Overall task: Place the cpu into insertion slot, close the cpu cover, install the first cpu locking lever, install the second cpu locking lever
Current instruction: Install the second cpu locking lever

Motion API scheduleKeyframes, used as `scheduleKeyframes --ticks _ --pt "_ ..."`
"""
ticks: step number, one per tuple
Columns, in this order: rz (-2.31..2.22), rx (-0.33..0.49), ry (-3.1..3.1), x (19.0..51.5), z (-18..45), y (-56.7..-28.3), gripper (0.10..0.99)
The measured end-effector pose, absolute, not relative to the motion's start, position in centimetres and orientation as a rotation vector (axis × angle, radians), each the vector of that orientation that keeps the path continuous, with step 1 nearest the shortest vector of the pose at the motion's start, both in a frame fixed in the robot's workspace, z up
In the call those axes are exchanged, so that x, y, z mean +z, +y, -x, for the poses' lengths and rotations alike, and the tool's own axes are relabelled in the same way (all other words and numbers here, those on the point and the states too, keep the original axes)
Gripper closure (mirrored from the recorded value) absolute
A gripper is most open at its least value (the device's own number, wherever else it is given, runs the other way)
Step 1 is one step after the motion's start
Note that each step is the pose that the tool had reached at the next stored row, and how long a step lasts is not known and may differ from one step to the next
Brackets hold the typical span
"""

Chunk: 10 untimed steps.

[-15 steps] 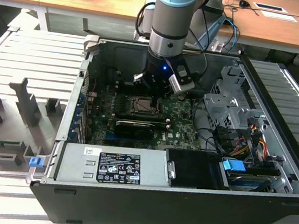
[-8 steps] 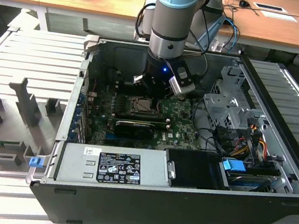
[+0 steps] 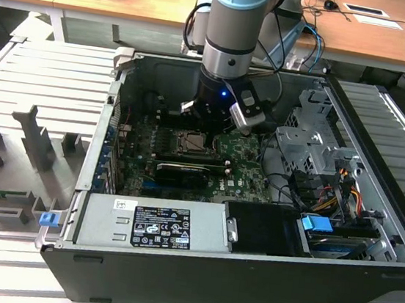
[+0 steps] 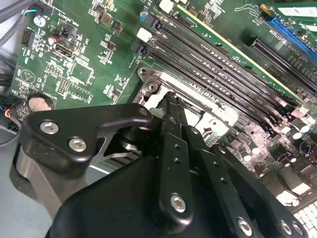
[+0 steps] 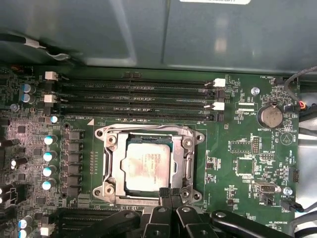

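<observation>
fingers (image 5: pixel 171 194) over green motherboard (image 5: pixel 242 163)

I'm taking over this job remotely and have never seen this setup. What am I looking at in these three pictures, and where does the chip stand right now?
The exterior view looks from outside at a grey-and-blue robot arm reaching down into an open black computer case that lies on its side. Inside is a green motherboard.

The other two pictures come from cameras riding near the arm's wrist, so the black gripper shows at their edge.

In the first wrist view, the cpu, a flat square chip with a silver-grey top, sits in the insertion slot, a square socket with a metal rim. A thin metal frame plate, the cpu cover, appears to lie around it. Beside the socket run long black memory slots.

The gripper's fingertips sit at the socket's edge, holding nothing that I can see.
</observation>
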State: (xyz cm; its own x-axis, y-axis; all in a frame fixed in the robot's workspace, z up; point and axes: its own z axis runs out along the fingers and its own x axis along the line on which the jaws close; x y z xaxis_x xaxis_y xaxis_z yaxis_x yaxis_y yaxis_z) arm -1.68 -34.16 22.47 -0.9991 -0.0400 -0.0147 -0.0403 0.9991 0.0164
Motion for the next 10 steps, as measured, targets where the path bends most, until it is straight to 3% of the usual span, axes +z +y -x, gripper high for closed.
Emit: scheduleKeyframes --ticks 10 --pt "0.062 0.026 3.127 22.48 1.68 -35.08 0.980"
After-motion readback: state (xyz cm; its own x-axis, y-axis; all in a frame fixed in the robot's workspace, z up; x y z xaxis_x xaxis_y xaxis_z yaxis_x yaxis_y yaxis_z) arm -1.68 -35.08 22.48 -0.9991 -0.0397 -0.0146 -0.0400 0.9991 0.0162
